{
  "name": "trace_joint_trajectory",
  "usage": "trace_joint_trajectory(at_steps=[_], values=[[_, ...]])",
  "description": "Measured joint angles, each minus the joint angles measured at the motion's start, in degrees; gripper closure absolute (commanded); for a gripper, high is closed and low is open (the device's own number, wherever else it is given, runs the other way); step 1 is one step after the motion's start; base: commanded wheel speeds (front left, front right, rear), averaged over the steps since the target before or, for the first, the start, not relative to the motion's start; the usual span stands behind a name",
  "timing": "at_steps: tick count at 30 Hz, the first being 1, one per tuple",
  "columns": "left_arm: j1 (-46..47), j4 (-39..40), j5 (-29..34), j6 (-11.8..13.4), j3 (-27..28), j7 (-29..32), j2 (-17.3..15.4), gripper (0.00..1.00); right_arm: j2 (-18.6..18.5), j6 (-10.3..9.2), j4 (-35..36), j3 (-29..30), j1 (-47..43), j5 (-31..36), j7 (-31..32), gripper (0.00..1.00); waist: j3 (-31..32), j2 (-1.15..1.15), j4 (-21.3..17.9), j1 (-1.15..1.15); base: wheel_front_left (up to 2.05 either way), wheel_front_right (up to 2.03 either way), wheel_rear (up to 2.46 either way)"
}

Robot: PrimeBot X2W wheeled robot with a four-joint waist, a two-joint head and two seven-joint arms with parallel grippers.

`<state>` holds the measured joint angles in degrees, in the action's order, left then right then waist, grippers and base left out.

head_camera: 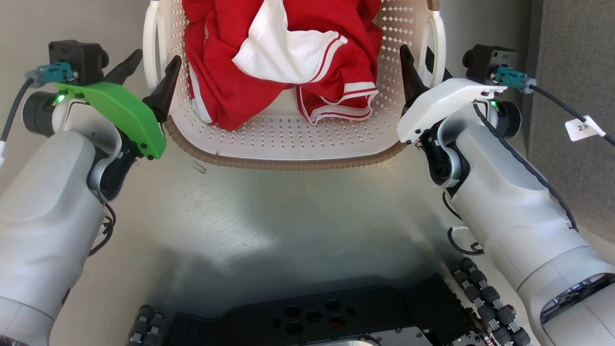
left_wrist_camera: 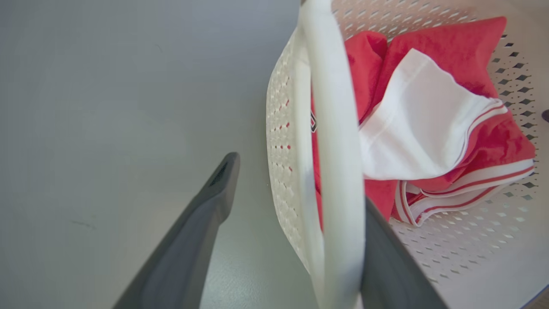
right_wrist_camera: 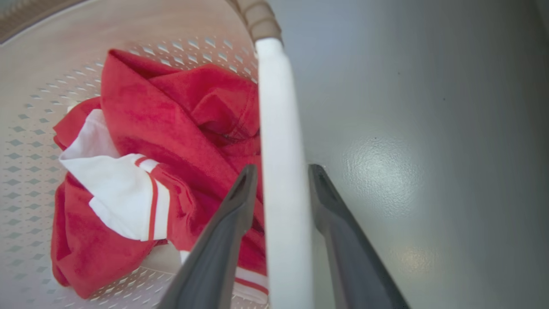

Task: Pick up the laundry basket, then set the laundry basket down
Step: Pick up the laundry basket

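Observation:
The laundry basket [head_camera: 288,139] is cream-white and perforated with a brown woven-look rim, and it lies at the top centre of the head view over the grey floor. A red and white garment [head_camera: 288,48] is bundled inside it. My left gripper [head_camera: 150,67] is open and straddles the basket's left white handle [left_wrist_camera: 334,128]. Its inner finger lies against the handle, and its outer finger [left_wrist_camera: 206,206] stands well off. My right gripper [right_wrist_camera: 282,168] is closing on the right white handle [right_wrist_camera: 279,107], one dark finger on each side.
My own dark wheeled base [head_camera: 312,317] fills the bottom of the head view, well below the basket. A grey textured panel [head_camera: 571,96] runs along the right edge. A cable with a white tag [head_camera: 581,127] hangs off the right wrist.

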<state>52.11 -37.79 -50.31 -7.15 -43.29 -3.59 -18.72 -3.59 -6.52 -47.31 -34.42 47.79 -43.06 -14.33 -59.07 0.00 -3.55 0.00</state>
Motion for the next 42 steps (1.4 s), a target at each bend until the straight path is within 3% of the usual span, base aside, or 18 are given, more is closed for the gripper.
trace_joint_trajectory(at_steps=[6,11,14,16,17,18,19,21,24,42], values=[[1.4,-1.3,-1.4,-0.4,-1.9,0.5,0.2,0.0,0.0,-0.13,-0.9,-2.2,0.9,-2.3,0.0,0.22,-0.1,0.0,-0.1,0.0,0.0,0.0,0.0],[2.7,-2.4,-1.8,-0.4,-3.0,0.5,0.2,0.0,0.0,-0.14,-0.9,-3.5,1.6,-3.6,0.0,0.19,-0.2,0.0,-0.3,0.0,0.0,0.0,0.0],[3.3,-2.7,-2.4,-0.4,-3.4,0.6,0.2,0.0,0.0,-0.15,-1.2,-4.4,2.0,-4.7,0.0,0.25,-0.3,0.0,-0.6,0.0,0.0,0.0,0.0],[3.5,-3.1,-2.5,-0.4,-3.7,0.6,0.3,0.0,0.0,-0.23,-1.2,-5.0,2.3,-5.5,0.0,0.38,-0.4,0.0,-0.7,0.0,0.0,0.0,0.0],[3.7,-3.3,-2.5,-0.4,-4.0,0.6,0.3,0.05,0.0,-0.24,-1.3,-5.3,2.4,-5.8,0.0,0.4,-0.5,0.0,-0.8,0.0,0.0,0.0,0.0],[3.9,-3.6,-2.7,-0.4,-4.3,0.6,0.3,0.27,0.0,-0.24,-1.4,-5.5,2.4,-6.0,0.0,0.4,-0.5,0.0,-0.9,0.0,0.0,0.0,0.0],[4.1,-3.9,-3.0,-0.4,-4.6,0.6,0.3,0.55,0.0,-0.33,-1.5,-5.8,2.5,-6.3,0.0,0.51,-0.5,0.0,-1.0,0.0,0.0,0.0,0.0],[4.4,-4.1,-3.4,-0.4,-5.0,0.6,0.5,1.0,0.0,-0.57,-1.7,-6.4,2.6,-6.8,0.0,0.64,-0.5,0.0,-1.1,0.0,0.0,0.0,0.0],[4.5,-4.2,-4.1,-0.3,-5.3,0.6,1.1,1.0,0.0,-0.58,-2.1,-7.1,2.9,-7.5,0.0,1.0,-0.5,0.0,-1.3,0.0,0.0,0.0,0.0],[5.0,-8.3,-7.2,0.2,-8.7,-0.8,1.9,1.0,0.7,-0.74,-4.7,-10.4,4.6,-9.1,-0.1,1.0,2.8,0.0,-1.1,0.0,0.0,0.0,0.0]])
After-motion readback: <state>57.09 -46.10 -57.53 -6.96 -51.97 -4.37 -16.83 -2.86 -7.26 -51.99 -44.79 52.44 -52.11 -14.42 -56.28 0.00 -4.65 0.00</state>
